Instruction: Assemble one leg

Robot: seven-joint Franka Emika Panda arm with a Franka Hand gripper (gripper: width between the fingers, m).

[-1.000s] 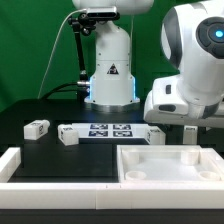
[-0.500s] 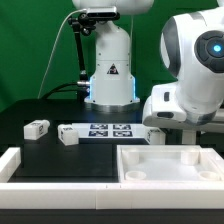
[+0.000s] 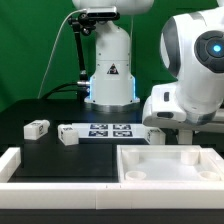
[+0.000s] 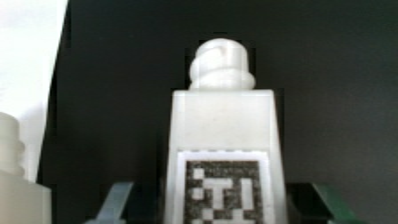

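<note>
In the wrist view a white square-section leg [image 4: 222, 125] with a rounded screw tip and a black-and-white tag stands between my fingers. My gripper [image 4: 228, 198] is closed on the leg; its fingers [image 4: 121, 202] grip it from either side. In the exterior view my gripper [image 3: 189, 134] is low at the right, behind the large white tray [image 3: 134, 172], and mostly hidden by the arm. Two other small white legs [image 3: 37, 128] [image 3: 68, 135] lie on the black table at the exterior view's left.
The marker board [image 3: 112, 130] lies flat mid-table in front of the robot base [image 3: 110, 75]. A white rail [image 3: 12, 162] runs along the table's front. Another white part [image 4: 15, 150] shows at the wrist view's edge beside the leg.
The arm's upper body shifted slightly downward in the exterior view a second ago, then held still. The legs on the table have not moved.
</note>
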